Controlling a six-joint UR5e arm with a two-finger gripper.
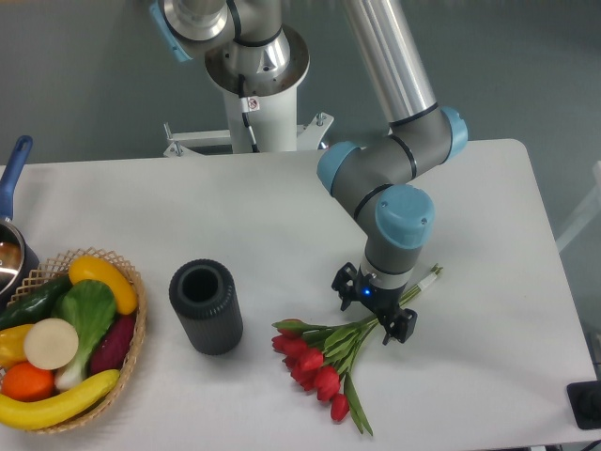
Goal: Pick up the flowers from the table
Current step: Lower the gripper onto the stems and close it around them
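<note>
The flowers (315, 362) are a bunch of red tulips with green stems and leaves, lying on the white table (235, 207) at the front right. The blooms point to the front left and the stem ends reach out to the right, past the wrist. My gripper (374, 316) is low over the stems, just right of the blooms, with its dark fingers on either side of the stem bundle. The fingers are open, so they do not grip the stems.
A dark cylindrical vase (206, 305) stands upright left of the flowers. A wicker basket (131, 348) of fruit and vegetables sits at the front left. A pot with a blue handle (13, 178) is at the left edge. The robot base (254, 85) is behind the table.
</note>
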